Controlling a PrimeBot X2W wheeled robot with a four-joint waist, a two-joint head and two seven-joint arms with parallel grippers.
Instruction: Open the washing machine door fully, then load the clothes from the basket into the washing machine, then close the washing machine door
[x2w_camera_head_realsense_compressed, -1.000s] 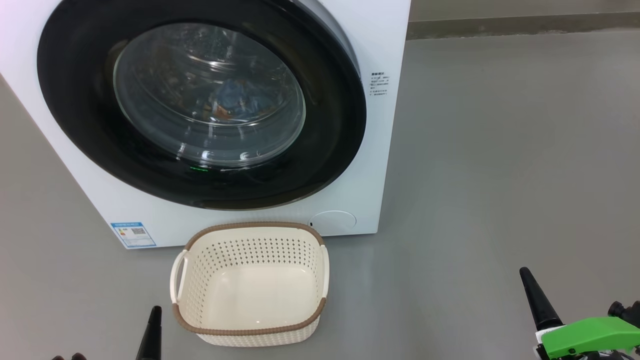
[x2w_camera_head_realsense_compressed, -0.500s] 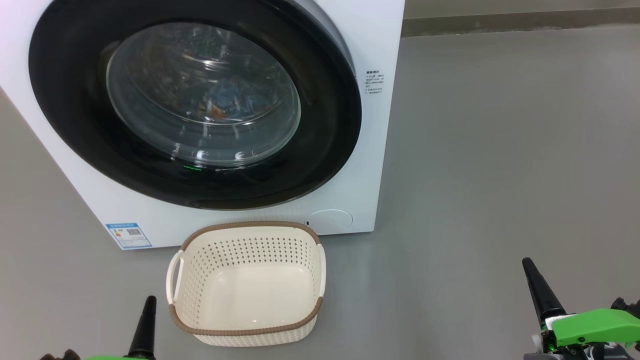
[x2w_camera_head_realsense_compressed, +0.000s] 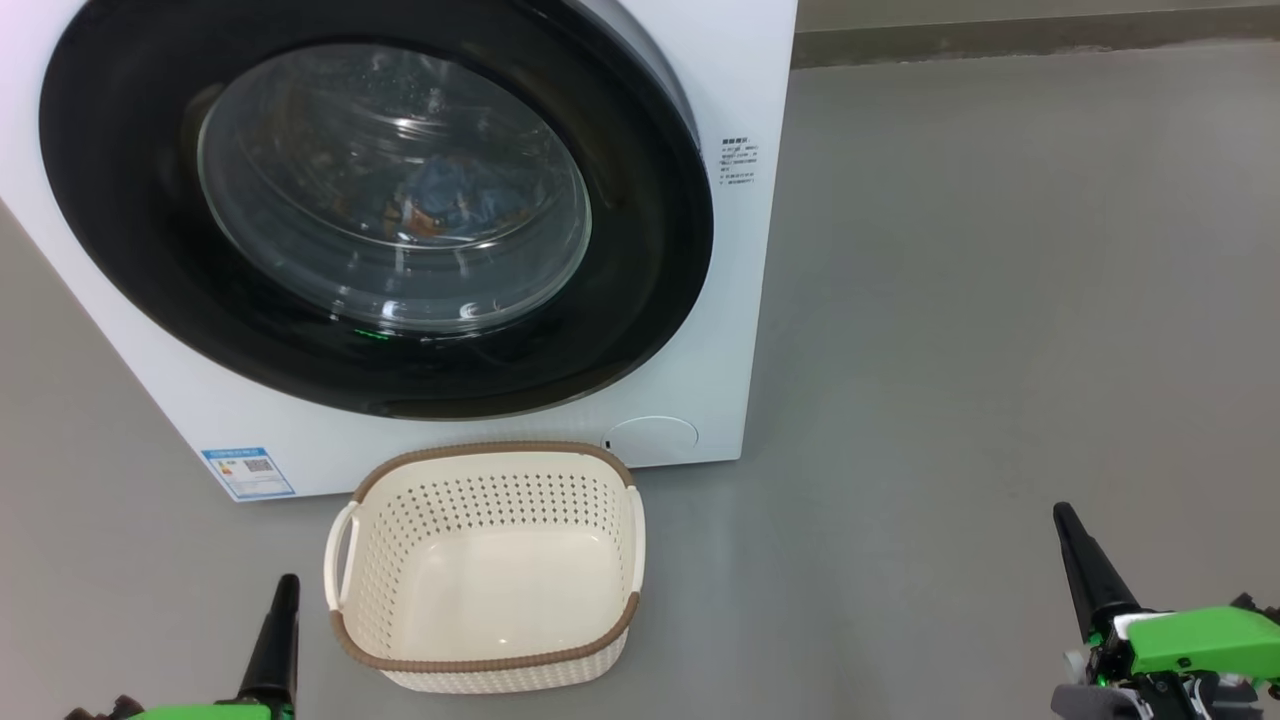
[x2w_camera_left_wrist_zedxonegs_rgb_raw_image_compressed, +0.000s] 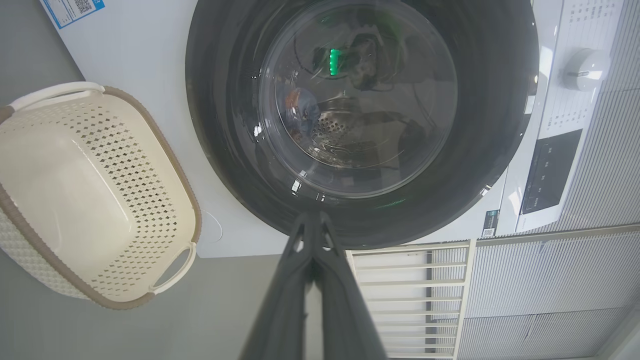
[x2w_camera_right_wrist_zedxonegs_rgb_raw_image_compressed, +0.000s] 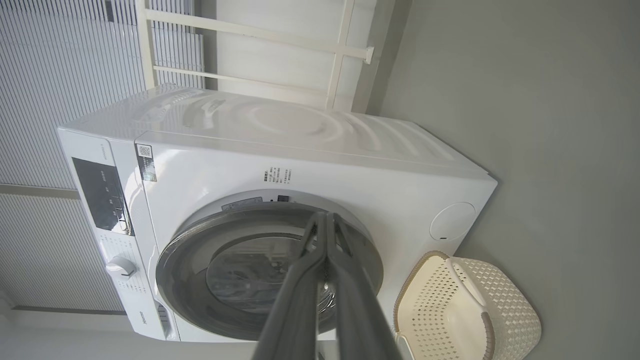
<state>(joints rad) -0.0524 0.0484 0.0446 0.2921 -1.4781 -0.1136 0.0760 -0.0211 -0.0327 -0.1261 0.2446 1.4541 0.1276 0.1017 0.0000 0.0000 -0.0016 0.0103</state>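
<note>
Grey floor (x2w_camera_head_realsense_compressed: 1000, 300) spreads wide on the right. The left end effector (x2w_camera_head_realsense_compressed: 288, 582) and right end effector (x2w_camera_head_realsense_compressed: 1062, 512) are squeezed shut, holding nothing. The basket (x2w_camera_head_realsense_compressed: 480, 662) sits by the washing machine (x2w_camera_head_realsense_compressed: 745, 300) (door (x2w_camera_head_realsense_compressed: 640, 250) closed, clothes (x2w_camera_head_realsense_compressed: 450, 195) inside).

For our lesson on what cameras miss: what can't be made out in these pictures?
Clothes, head view: blurred behind the door glass and reflections; amount unclear.
Print on the washer, head view: too small to read.
Washer top, head view: cut off by upper edge.
Basket, left wrist view: cut off by left edge.
Left end effector, head view: base cut off by bottom edge.
</note>
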